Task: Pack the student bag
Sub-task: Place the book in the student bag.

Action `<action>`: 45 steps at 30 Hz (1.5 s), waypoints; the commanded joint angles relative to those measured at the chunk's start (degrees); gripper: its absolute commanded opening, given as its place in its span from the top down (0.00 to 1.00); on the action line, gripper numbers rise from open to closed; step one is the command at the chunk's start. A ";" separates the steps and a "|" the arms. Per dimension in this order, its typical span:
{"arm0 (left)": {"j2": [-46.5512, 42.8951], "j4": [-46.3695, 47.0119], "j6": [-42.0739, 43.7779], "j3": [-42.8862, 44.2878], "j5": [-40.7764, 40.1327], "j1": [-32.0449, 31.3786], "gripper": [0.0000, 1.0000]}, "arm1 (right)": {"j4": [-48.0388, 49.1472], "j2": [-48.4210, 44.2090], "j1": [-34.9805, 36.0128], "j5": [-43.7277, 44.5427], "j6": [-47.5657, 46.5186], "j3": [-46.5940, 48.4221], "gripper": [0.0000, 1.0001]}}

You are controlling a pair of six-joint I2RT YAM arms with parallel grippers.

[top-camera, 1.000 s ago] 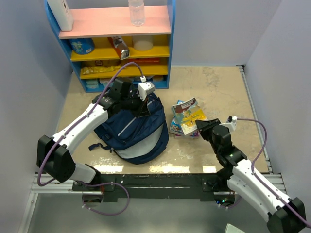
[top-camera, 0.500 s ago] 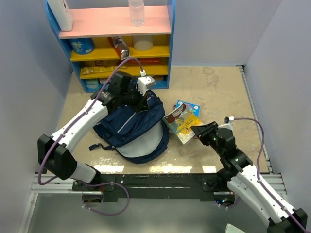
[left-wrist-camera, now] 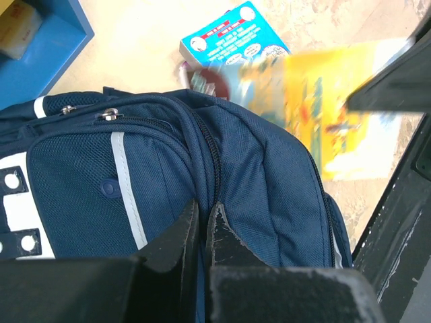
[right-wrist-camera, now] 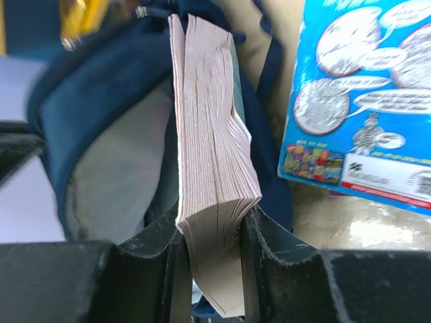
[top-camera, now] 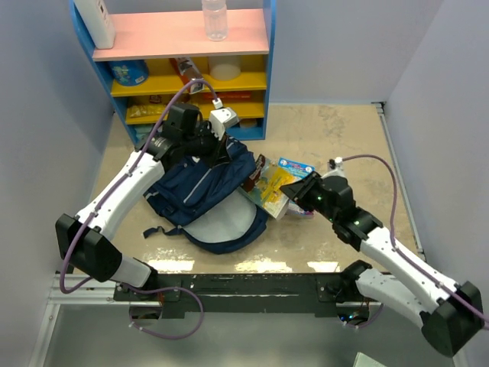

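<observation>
- Beige, mottled stone-look tabletop [top-camera: 344, 138] fills the space between pale walls. A blue shelf unit [top-camera: 269, 46] with a pink top and yellow shelves stands at the far left.
- A clear plastic bottle [top-camera: 215, 19] and a white box [top-camera: 95, 19] stand on the pink top, well apart from the arms.
- A navy blue fabric backpack [top-camera: 202, 191] with thin light-grey stripes lies left of centre, just in front of the shelves. Its mouth gapes toward the near side and shows smooth pale-grey lining.
- The left gripper [left-wrist-camera: 202, 205] sits at the backpack's far end, its jaws pressed almost together on a ridge of woven cloth beside a zip.
- The right gripper [right-wrist-camera: 212, 222] has its jaws clamped on a thick yellow-covered paperback book [right-wrist-camera: 212, 148], held cover-up with the ragged page edges toward the gripper.
- The paperback's far corner meets the backpack's right side; whether it is inside I cannot tell.
- A glossy bright-blue comic book [right-wrist-camera: 363, 101] lies flat on the tabletop just beside the backpack, under the held paperback.
</observation>
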 commanded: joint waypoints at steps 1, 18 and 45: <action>-3.17 9.07 2.77 4.25 1.25 0.86 1.00 | 14.48 7.95 7.57 -2.77 0.03 5.27 1.00; -4.40 9.86 1.72 2.66 4.77 0.77 1.00 | 46.73 26.32 20.00 29.58 17.68 -1.74 1.00; -5.90 9.33 2.59 1.09 2.49 0.86 1.00 | 29.38 40.69 24.92 13.85 7.96 17.06 0.20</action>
